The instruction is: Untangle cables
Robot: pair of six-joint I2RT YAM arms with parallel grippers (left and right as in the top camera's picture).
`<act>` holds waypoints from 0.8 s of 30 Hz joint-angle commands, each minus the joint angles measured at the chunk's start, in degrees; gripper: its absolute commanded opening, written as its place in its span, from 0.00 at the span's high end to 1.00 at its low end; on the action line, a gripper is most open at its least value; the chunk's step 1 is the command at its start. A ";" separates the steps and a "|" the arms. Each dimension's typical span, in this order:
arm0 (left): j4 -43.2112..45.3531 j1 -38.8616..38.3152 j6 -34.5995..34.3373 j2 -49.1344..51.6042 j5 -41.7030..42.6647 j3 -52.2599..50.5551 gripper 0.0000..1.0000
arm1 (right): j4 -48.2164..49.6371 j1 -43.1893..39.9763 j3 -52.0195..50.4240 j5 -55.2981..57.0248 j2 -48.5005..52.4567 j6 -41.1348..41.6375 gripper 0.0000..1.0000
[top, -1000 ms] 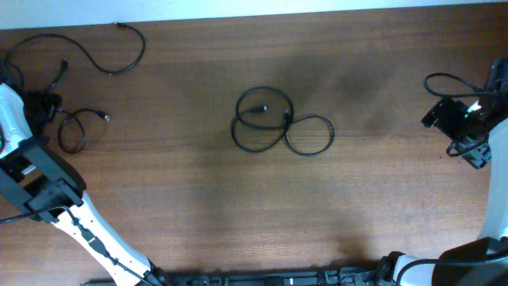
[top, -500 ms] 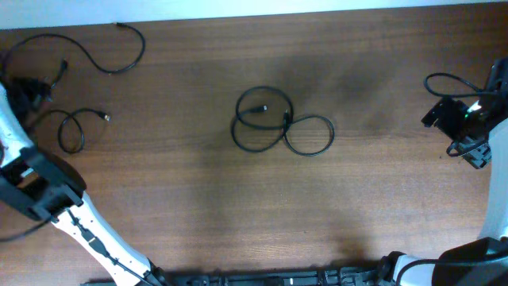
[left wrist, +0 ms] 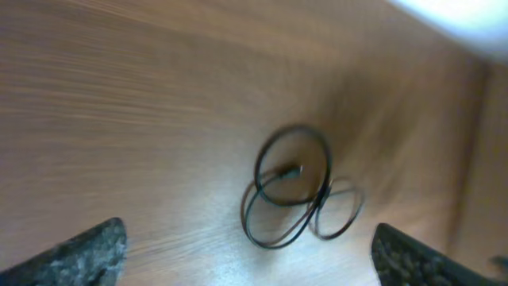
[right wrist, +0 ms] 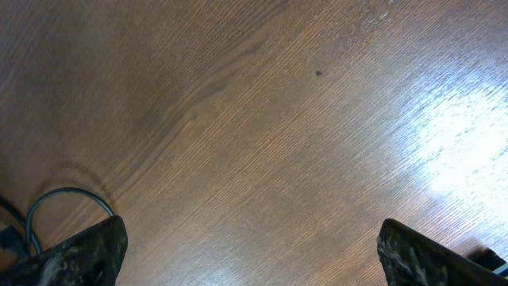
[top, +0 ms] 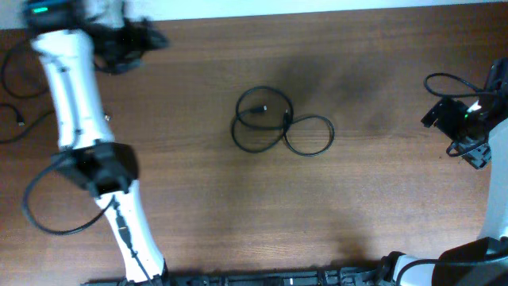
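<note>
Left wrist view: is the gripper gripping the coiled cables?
No, the coiled cables lie loose on the table, ahead of the open left gripper.

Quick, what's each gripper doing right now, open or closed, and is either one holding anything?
Left gripper: open, holding nothing.
Right gripper: open, holding nothing.

A brown wood-grain table (top: pixel 198 206) spans the view; a pale strip (top: pixel 317 5) borders its far edge.
</note>
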 commanded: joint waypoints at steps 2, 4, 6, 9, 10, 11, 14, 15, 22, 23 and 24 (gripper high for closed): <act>-0.70 -14.38 3.82 1.44 -13.66 0.13 0.00 | 0.17 -0.22 0.66 0.74 0.00 -0.42 0.02; -0.76 -19.10 3.82 2.95 -16.13 0.13 0.00 | 0.15 -0.22 0.66 0.74 0.00 -0.42 0.02; -1.42 -24.57 3.82 5.35 -17.73 0.13 0.07 | 0.15 -0.22 0.66 0.74 0.00 -0.42 0.02; -1.20 -30.05 8.44 8.59 -19.19 0.13 0.09 | 0.15 -0.22 0.66 0.72 0.00 -0.42 0.02; -1.60 -32.83 14.45 10.47 -19.41 0.13 0.03 | 0.17 -0.22 0.66 0.74 0.00 -0.42 0.02; -2.01 -33.90 16.33 11.19 -19.41 0.13 0.02 | 0.15 -0.22 0.66 0.72 0.00 -0.42 0.02; -3.13 -37.18 19.34 13.33 -19.39 0.13 0.01 | 0.15 -0.22 0.66 0.74 0.00 -0.42 0.02; -3.13 -37.88 19.30 13.97 -19.37 0.13 0.02 | 0.15 -0.22 0.66 0.74 0.00 -0.42 0.02; -2.12 -41.20 10.78 16.17 -24.81 0.13 0.07 | 0.15 -0.22 0.66 0.74 0.00 -0.42 0.02; -1.95 -41.38 10.67 16.92 -24.96 0.13 0.10 | 0.15 -0.22 0.66 0.74 0.00 -0.42 0.02; -1.77 -41.46 10.64 17.77 -24.94 0.13 0.12 | 0.15 -0.22 0.66 0.74 0.00 -0.42 0.02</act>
